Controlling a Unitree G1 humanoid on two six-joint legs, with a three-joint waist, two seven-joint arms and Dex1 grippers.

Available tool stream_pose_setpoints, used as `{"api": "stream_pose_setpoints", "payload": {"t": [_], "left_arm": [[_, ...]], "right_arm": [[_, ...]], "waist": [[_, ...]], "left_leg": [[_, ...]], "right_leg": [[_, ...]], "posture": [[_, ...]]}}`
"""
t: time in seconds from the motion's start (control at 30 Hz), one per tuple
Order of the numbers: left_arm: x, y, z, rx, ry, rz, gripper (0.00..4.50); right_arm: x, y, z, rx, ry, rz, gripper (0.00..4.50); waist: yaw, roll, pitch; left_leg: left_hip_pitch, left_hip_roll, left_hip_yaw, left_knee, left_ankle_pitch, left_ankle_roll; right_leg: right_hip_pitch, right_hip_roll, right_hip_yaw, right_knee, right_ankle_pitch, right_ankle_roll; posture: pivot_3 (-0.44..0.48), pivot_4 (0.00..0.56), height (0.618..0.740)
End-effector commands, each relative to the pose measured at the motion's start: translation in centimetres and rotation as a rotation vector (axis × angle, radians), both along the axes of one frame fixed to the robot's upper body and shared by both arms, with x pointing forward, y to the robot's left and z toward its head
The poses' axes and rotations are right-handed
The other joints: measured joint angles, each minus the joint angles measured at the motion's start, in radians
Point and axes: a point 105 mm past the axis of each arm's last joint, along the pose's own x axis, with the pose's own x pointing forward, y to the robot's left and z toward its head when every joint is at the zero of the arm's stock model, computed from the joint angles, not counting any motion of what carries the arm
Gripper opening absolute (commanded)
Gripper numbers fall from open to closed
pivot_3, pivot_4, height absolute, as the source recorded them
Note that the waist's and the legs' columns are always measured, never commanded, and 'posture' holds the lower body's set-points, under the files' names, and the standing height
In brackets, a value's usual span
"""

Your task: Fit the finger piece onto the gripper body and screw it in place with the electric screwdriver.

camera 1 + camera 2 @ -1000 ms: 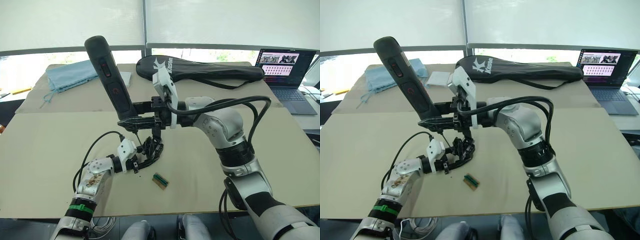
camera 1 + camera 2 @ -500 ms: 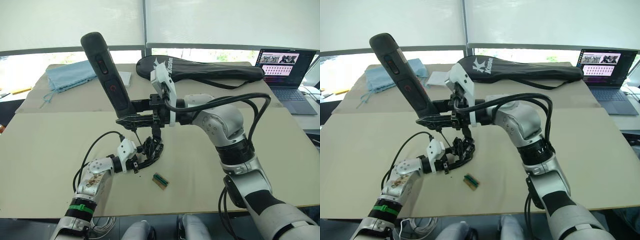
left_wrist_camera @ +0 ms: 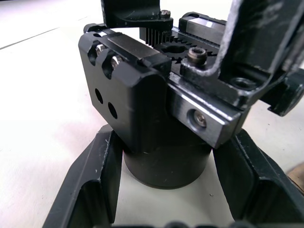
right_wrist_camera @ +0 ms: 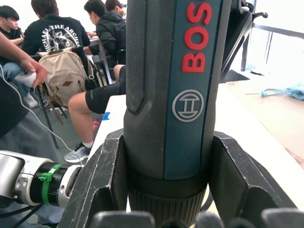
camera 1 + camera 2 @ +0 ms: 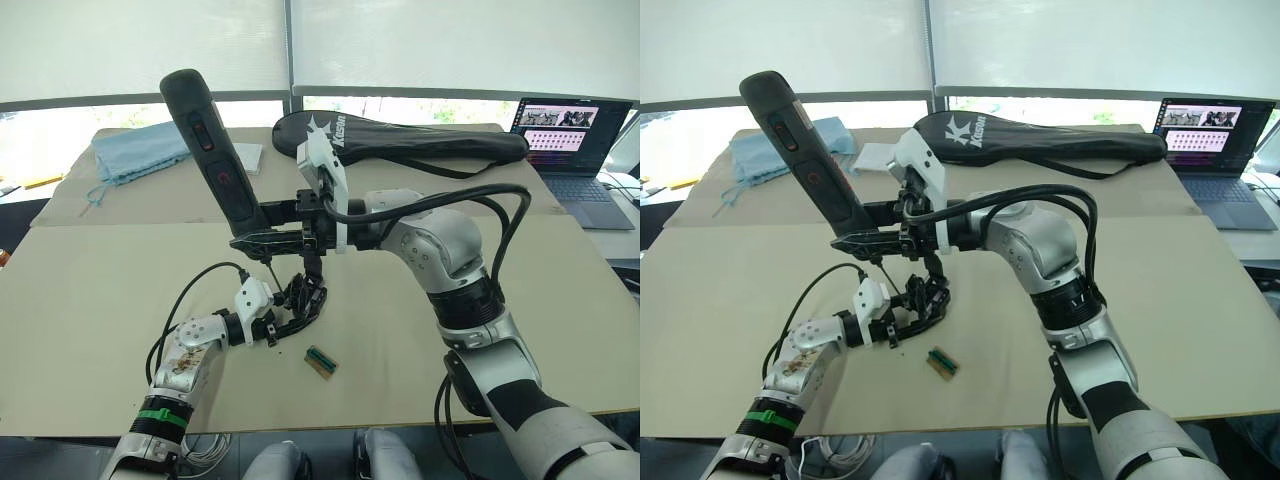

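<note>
Screwing step in hand, by the look of it. Right gripper (image 5: 262, 241) clenched around the screwdriver (image 5: 216, 160) near its lower end, tool tilted with the butt up and away to the left, thin bit pointing down from just below the gripper toward the body (image 3: 161, 118). Left gripper (image 5: 285, 322) clamped on the body's round base, low on the surface (image 5: 90, 300), directly beneath the right gripper. To do it well: probably bring the tool more upright so the bit runs in line with the screw's axis, seat the bit fully in the head before triggering, press down lightly and steadily, and hold the base firm against twist; a slanted bit risks slipping out or rounding the head. Body: black block on a cylindrical base, with a small gear on top, socket-head screws (image 3: 196, 55) along the upper edge and another in the side face, two plain holes in the near face. Whether the finger piece is seated cannot be told for sure; dark pointed parts rise from the body just under the bit. Small green-and-brown part (image 5: 320, 361) lies near, beside the left gripper.
</note>
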Motion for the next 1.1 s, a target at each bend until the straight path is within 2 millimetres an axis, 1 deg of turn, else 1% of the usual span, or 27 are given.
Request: {"api": "stream_pose_setpoints", "payload": {"t": [0.03, 1.1], "left_arm": [[-1.06, -0.05, -2.61, 0.042, 0.114, -0.016, 2.27], [-1.11, -0.10, -2.55, 0.041, 0.111, -0.016, 2.27]], "right_arm": [[-0.80, 0.30, 2.06, 0.041, -0.086, 0.032, 1.94], [-0.58, 0.45, 1.58, 0.031, -0.110, 0.024, 1.94]], "waist": [[0.000, 0.000, 0.000], [0.000, 0.000, 0.000]], "left_leg": [[0.000, 0.000, 0.000, 0.000, 0.000, 0.000], [0.000, 0.000, 0.000, 0.000, 0.000, 0.000]], "right_leg": [[0.000, 0.000, 0.000, 0.000, 0.000, 0.000], [0.000, 0.000, 0.000, 0.000, 0.000, 0.000]], "posture": [[0.000, 0.150, 0.740], [0.000, 0.150, 0.740]]}}
